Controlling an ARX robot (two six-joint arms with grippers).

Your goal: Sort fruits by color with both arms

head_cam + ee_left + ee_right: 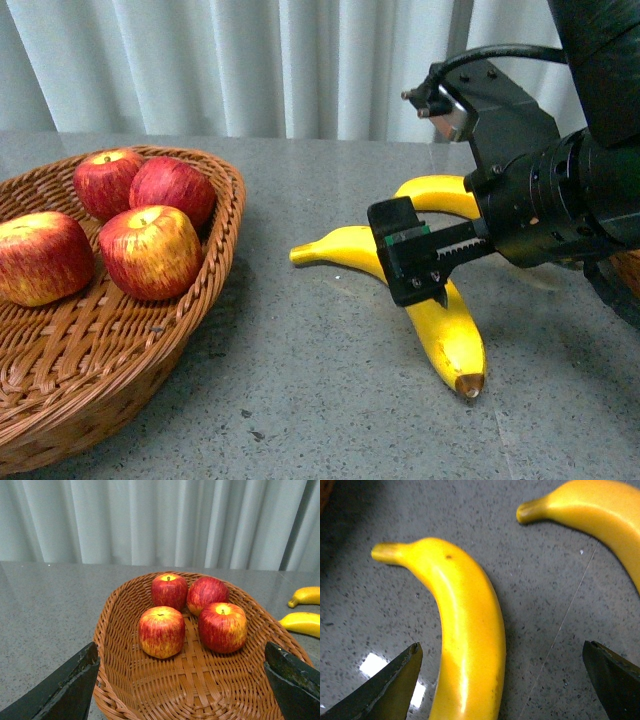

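Note:
Several red apples (150,250) lie in a brown wicker basket (225,215) at the left. Two yellow bananas lie on the table at centre right: the near banana (450,330) and the far banana (435,193) behind it. My right gripper (420,265) hangs open low over the near banana. In the right wrist view that banana (465,630) runs between the spread fingers of the right gripper (501,650), nearer one finger, and the far banana (600,510) lies beyond. My left gripper (181,652) stands open above the basket (190,690), short of the apples (161,631).
The grey speckled table (300,400) carries everything, and a pale curtain (250,60) closes off the back. A strip of another wicker basket (628,268) shows at the right edge behind my right arm. The left wrist view catches both bananas (302,622) to the side of the basket.

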